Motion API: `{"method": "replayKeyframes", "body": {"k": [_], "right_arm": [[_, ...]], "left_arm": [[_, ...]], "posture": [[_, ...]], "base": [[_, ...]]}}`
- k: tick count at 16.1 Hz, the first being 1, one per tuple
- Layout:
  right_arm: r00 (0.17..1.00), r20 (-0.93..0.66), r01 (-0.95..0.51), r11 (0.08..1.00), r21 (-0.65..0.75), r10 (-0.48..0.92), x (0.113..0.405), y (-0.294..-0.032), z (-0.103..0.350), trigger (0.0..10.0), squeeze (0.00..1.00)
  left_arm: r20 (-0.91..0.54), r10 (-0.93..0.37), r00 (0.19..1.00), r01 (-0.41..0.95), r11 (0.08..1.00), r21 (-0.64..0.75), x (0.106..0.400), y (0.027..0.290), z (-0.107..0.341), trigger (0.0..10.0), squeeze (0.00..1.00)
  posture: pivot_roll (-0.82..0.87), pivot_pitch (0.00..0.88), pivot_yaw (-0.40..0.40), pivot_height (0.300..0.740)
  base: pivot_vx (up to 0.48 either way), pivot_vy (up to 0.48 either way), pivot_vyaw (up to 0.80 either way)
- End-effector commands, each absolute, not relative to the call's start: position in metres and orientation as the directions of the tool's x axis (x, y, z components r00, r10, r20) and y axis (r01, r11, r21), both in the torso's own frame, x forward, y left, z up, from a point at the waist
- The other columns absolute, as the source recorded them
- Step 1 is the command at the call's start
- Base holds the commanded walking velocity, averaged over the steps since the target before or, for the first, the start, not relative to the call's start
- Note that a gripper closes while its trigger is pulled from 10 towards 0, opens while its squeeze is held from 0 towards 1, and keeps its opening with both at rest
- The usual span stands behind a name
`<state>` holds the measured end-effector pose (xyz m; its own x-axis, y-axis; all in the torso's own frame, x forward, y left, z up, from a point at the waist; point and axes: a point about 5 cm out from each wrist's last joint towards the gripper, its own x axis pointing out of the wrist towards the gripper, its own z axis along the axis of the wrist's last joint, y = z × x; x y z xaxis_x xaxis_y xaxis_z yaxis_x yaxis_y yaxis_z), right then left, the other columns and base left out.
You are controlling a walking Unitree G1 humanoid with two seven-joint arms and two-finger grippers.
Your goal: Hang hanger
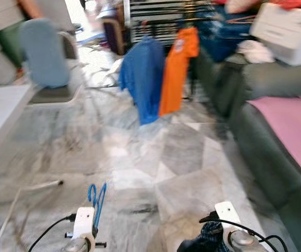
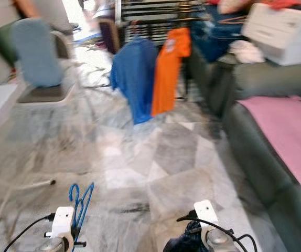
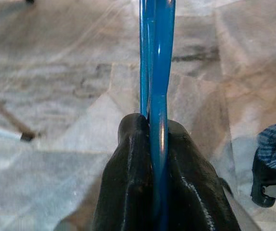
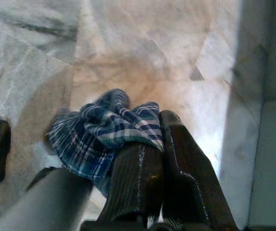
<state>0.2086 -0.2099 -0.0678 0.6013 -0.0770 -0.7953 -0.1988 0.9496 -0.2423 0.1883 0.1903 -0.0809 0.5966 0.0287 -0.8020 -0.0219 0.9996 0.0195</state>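
While blurred from head motion, still readable: left gripper (image 3: 152, 126) low at the robot's left, black fingers (image 3: 128, 159) pressed tight on a blue hanger (image 1: 96, 198), thin blue wire running straight out between the pads and up over the marble floor (image 1: 182, 152). Hanger hook end pointing forward, away from the robot, clear of the floor. Right gripper (image 4: 159, 122) low at the robot's right, fingers closed together on a bunched blue plaid cloth (image 4: 99, 132), cloth spilling over the fingertips to the inner side. Same cloth seen as a dark wad by the right wrist in the head views (image 1: 205, 237). Black cables looping off both wrists. Ahead, well apart from both grippers: blue shirt (image 1: 142, 76) and orange shirt (image 1: 178, 68) hanging side by side, just touching, from a rail (image 1: 195, 20) too blurred to make out in detail. Dark grey sofa (image 1: 266, 152) along the right, pink cloth (image 1: 297, 131) spread on its seat, white box (image 1: 289, 31) further back on top. Pale blue chair (image 1: 43, 52) at far left, something green partly visible behind it. White table edge (image 1: 1, 107) at left. White table's leg frame standing on the floor near the left arm.
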Motion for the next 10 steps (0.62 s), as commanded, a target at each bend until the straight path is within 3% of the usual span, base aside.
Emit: {"method": "replayKeyframes", "body": {"k": [1,3,8,10], "right_arm": [[0.615,-0.787,-0.22,0.947,-0.234,-0.051,0.213,-0.202,-0.066,10.0,0.0],[0.613,-0.789,-0.226,0.947,-0.23,-0.045,0.213,-0.198,-0.068,10.0,0.0],[0.604,-0.796,-0.242,0.943,-0.227,-0.036,0.211,-0.189,-0.07,10.0,0.0],[0.604,-0.796,-0.246,0.943,-0.226,-0.033,0.212,-0.189,-0.07,10.0,0.0]], "left_arm": [[-0.8,0.036,0.599,-0.017,0.999,0.031,0.189,0.194,-0.08,10.0,0.0],[-0.8,0.03,0.599,-0.007,0.999,0.032,0.189,0.193,-0.08,10.0,0.0],[-0.799,0.026,0.601,-0.007,1.0,0.027,0.19,0.193,-0.08,10.0,0.0],[-0.798,0.024,0.602,-0.007,1.0,0.025,0.19,0.193,-0.08,10.0,0.0]], "posture": [[-0.1,0.0,0.095,0.74],[-0.1,0.0,0.095,0.74],[-0.1,0.0,0.099,0.74],[-0.1,0.0,0.1,0.74]], "base": [[0.0,0.0,0.78],[0.0,0.0,0.6],[0.0,0.0,0.0],[0.247,0.0,0.0]]}}
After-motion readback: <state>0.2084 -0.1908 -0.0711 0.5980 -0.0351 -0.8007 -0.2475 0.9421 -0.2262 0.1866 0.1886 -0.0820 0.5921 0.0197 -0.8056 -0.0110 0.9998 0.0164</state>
